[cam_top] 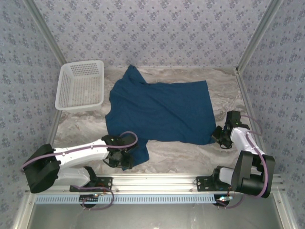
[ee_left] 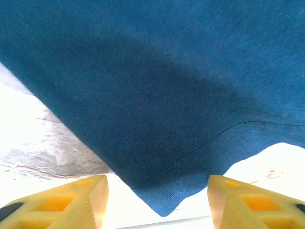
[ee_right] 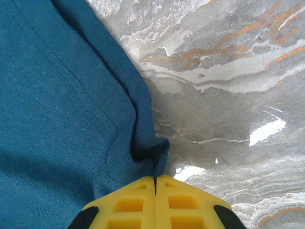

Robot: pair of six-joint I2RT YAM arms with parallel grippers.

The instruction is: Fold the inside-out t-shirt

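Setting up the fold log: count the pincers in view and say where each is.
2. The left pincer is at the t-shirt's near-left corner, open; the right pincer is at its near-right corner, shut on it. None looks hidden.

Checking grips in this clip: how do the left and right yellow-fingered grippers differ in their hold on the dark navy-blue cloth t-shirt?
The left gripper stands open, fingers either side of a corner of the dark navy-blue cloth t-shirt; the right gripper is shut, pinching cloth at its tips. The left gripper is at the shirt's near-left flap, the right gripper at its near-right corner. Both work the shirt's near edge.
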